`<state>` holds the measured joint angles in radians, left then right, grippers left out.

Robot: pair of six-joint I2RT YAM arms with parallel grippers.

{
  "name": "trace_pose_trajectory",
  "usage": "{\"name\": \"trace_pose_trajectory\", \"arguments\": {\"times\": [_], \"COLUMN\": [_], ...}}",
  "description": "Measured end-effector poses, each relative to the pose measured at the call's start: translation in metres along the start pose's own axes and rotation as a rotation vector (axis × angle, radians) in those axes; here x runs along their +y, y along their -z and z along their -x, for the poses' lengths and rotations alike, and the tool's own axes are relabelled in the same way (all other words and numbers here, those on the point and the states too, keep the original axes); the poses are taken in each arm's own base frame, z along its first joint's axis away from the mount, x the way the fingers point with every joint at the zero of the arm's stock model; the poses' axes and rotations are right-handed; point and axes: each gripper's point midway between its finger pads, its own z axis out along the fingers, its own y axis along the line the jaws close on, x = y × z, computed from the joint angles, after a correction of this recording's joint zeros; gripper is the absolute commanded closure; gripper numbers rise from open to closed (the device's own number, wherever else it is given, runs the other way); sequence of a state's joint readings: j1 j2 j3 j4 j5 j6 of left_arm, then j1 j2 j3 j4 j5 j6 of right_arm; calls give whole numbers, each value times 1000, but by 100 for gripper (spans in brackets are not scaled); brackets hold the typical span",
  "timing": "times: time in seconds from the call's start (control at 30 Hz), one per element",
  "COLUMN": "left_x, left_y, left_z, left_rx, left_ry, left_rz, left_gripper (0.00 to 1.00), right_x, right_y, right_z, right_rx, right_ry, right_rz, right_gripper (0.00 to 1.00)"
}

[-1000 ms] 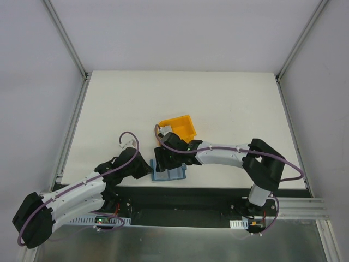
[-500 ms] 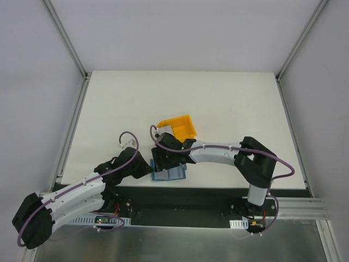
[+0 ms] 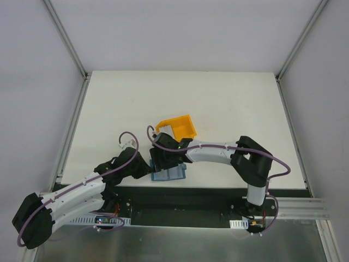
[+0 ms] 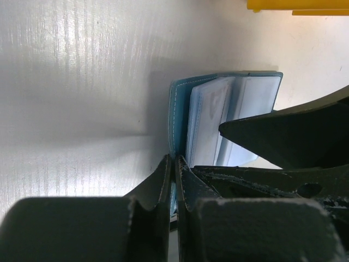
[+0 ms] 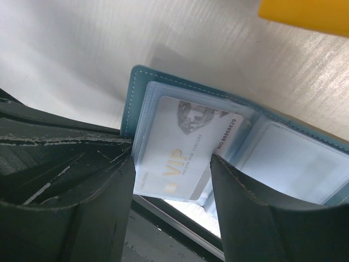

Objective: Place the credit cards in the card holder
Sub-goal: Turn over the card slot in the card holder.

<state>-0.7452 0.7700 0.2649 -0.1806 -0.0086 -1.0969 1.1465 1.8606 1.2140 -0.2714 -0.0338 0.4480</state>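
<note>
The card holder (image 5: 163,93) lies open on the tabletop (image 3: 218,103), its edge pinched by the clenched left hand (image 4: 174,174). The right hand (image 5: 172,180) is spread over a credit card (image 5: 185,150) lying between its fingers.

The top external view looks down from high behind the arm bases, which sit at 6 o'clock. Both wrist views sit close above the open card holder (image 4: 229,117), their shared subject; the yellow bin (image 5: 305,15) edges in toward 1 o'clock, probably the same one.
</note>
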Motion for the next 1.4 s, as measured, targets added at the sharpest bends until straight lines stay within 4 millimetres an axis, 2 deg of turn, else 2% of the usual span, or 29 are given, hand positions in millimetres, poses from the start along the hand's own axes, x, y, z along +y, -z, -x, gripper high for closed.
{"name": "trace_pose_trajectory", "arguments": {"times": [0.2,0.43,0.8,1.03,1.4], "left_x": [0,-1,0,0,0], "left_y": [0,1,2,2,2], "left_z": [0,0,0,0,-1], "left_rx": [1,-2,-8,-7,-6], "left_ry": [0,0,4,4,2], "left_rz": [1,-6,-18,-18,-18], "left_gripper": [100,100,100,100,100], "right_x": [-2,-5,-11,-16,-6], "right_y": [0,1,16,20,15], "right_z": [0,1,5,4,8], "right_rx": [1,-11,-56,-61,-56], "right_ry": [5,8,11,6,7], "right_rz": [-14,-33,-57,-63,-42], "right_gripper": [49,50,52,43,40]}}
